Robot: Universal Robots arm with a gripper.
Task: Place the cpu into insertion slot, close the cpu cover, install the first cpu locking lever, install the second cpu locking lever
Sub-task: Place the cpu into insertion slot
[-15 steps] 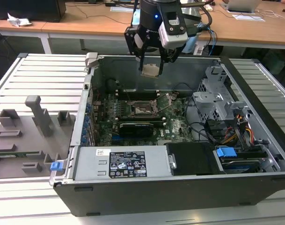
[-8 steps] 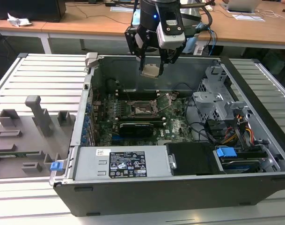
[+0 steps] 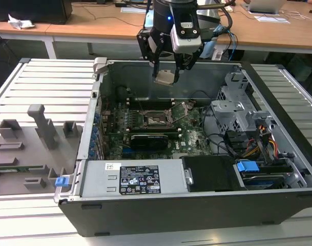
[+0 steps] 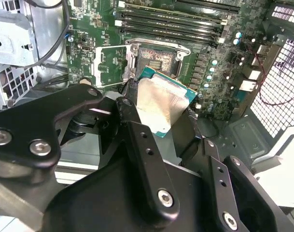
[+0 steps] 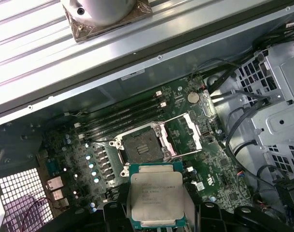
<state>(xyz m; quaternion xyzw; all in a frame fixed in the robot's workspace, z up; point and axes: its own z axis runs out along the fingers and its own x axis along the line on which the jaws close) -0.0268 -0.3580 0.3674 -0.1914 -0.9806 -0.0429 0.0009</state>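
In the exterior view, the claw (image 3: 166,72) hangs above the far side of an open computer case (image 3: 145,215), which lies on a ribbed metal table (image 3: 48,82). The claw is closed on the chip (image 3: 164,77) and holds it in the air, well clear of the green board (image 3: 192,137). The socket (image 3: 157,121) sits on that board near the middle of the case floor, with nothing in it. A grey tray of moulded holders (image 3: 27,148) rests on the table beside the case, on the exterior view's left.

In the second wrist view, the chip (image 4: 161,104) is clamped between two black fingers (image 4: 130,108) that press on opposite edges, its silvery top facing out. Past it the socket (image 4: 156,59) shows its bare contacts. The cover (image 4: 131,62) is swung off to one side of the socket. Long black memory slots (image 4: 171,21) run beyond it.

In the first wrist view, the chip (image 5: 156,195) sits just short of the socket (image 5: 143,145). The cover (image 5: 196,133) stands open beside the socket.
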